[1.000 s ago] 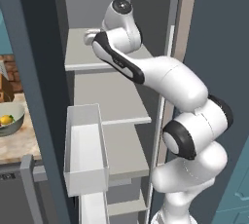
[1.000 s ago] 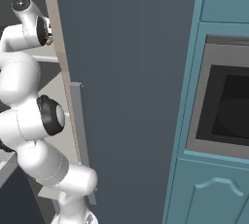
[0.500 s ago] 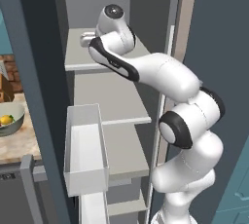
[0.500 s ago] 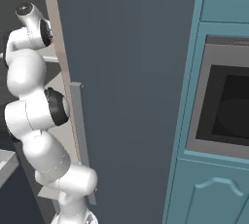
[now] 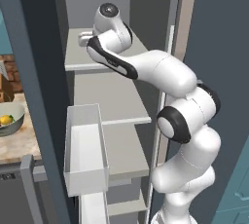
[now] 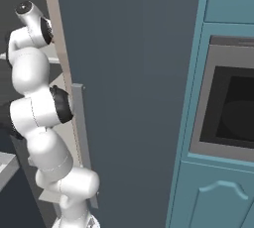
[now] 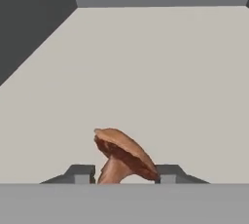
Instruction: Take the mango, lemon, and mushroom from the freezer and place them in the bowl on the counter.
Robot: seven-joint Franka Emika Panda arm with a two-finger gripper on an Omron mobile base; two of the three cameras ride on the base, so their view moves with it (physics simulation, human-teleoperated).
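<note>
The mushroom [image 7: 124, 152], reddish-brown with a tilted cap and a pale stem, rests on the light grey upper shelf [image 5: 73, 58] of the freezer [image 5: 30, 72]. My gripper [image 7: 124, 173] has its two fingertips to either side of it, with a small gap. From the left base view the gripper [image 5: 83, 37] reaches in over that shelf at its left end. At the far left, the pale grey-green bowl [image 5: 13, 121] stands on the beige counter [image 5: 19, 145]. A yellow fruit [image 5: 6, 119] lies in it; I cannot tell lemon from mango there.
A white door bin [image 5: 85, 155] juts out below the shelf, beside lower shelves [image 5: 121, 140]. The freezer's dark door [image 6: 124, 98] stands to the arm's right. Past it are teal cabinets with a built-in oven [image 6: 233, 108]. A knife block [image 5: 4, 89] stands behind the bowl.
The hand has pushed further in over the upper shelf. The fingers have come together from wide open around the mushroom.
</note>
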